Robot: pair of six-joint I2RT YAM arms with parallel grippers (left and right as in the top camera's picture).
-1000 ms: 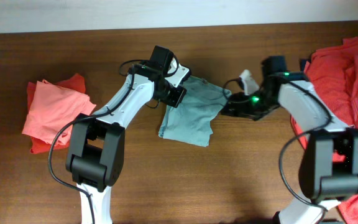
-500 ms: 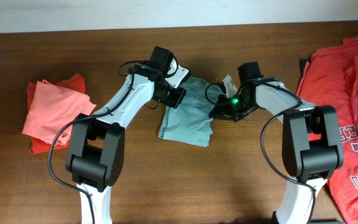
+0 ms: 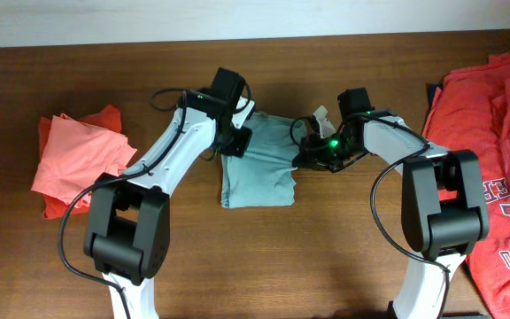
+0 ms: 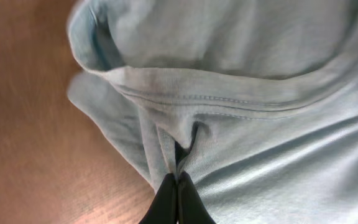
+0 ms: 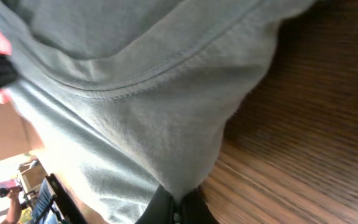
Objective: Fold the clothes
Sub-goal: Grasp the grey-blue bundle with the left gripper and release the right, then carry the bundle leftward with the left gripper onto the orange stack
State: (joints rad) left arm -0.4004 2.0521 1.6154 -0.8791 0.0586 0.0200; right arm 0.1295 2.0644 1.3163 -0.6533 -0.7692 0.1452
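The grey shirt lies in the middle of the table. The left gripper is pinched tight on a small fold by the hem. The right gripper is pinched tight on the shirt's other edge. Each one holds just a little bit of cloth, so I think the shirt could slip out if a gripper pulls hard. If one gripper goes faster than the other, the fold could come out crooked or bunch up.

The table is dark brown wood and looks smooth. Pink shirts sit far to the left and red shirts far to the right. A pale strip shows past the table's far edge; I cannot tell if it is wall or floor.
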